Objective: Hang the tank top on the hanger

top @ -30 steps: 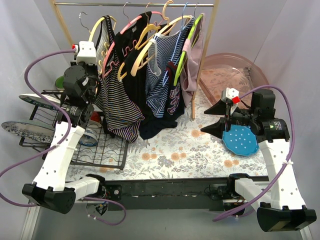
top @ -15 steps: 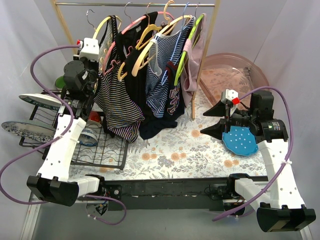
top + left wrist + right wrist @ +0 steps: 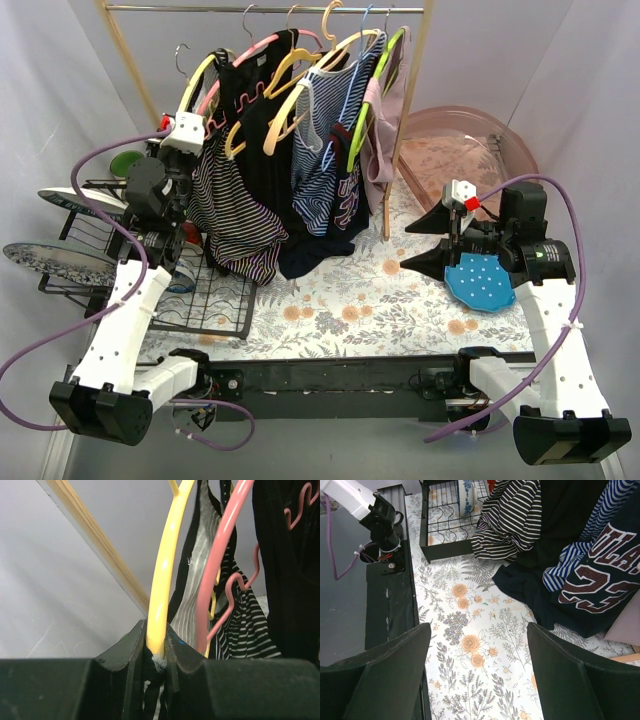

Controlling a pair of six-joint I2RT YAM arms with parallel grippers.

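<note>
**Kid:** Where is the tank top (image 3: 236, 210)?

**Me:** It hangs down below the clothes rail (image 3: 270, 8), under its left end. Its strap goes up beside the hanger (image 3: 165, 555), the big yellow one.

**Kid:** Are you holding it?

**Me:** I hold the hanger, not the cloth. The fingers of my left gripper (image 3: 156, 632) are pinched tight on the tip of one yellow arm. My right gripper (image 3: 407, 245) is far off, past the right end of the rail. Its fingers are wide apart with nothing in them.

**Kid:** Which way does the hanger go?

**Me:** From my left fingers it runs up and away, toward the rail. The hook (image 3: 179, 50) is at the top. It looks to be below the rail, not on it.

**Kid:** So what comes next?

**Me:** I think the left arm must do it, since it is the near one. The hook has to go up to the rail. I cannot tell if the far strap is on the hanger.
</note>
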